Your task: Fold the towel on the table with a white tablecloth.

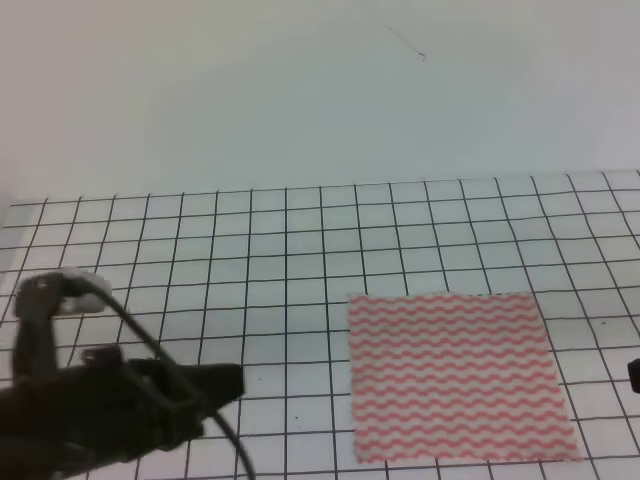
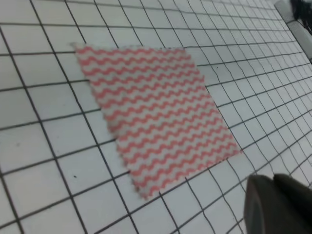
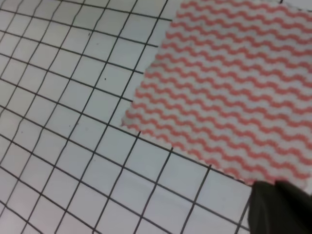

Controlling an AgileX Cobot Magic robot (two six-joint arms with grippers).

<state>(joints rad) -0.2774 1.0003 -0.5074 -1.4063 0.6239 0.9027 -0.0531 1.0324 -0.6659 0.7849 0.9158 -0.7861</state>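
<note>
Towel point(image 1: 455, 378) flat, unfolded on table point(image 1: 250, 250); approach step; left gripper point(image 1: 225, 385) left of towel, finger gap can't tell; right gripper barely visible, can't tell; next: grab an edge.

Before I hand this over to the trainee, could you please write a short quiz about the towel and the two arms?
1. True or false: the striped towel is already folded in half.
2. Which arm shows most in the high view? A) left B) right
3. Fill in: the towel lies on a white tablecloth printed with a black ____.

Key: 1. False; it lies flat in one layer. 2. A; the left gripper sits beside the towel, apart from it, while only an edge of the right arm shows. 3. Grid.
</note>
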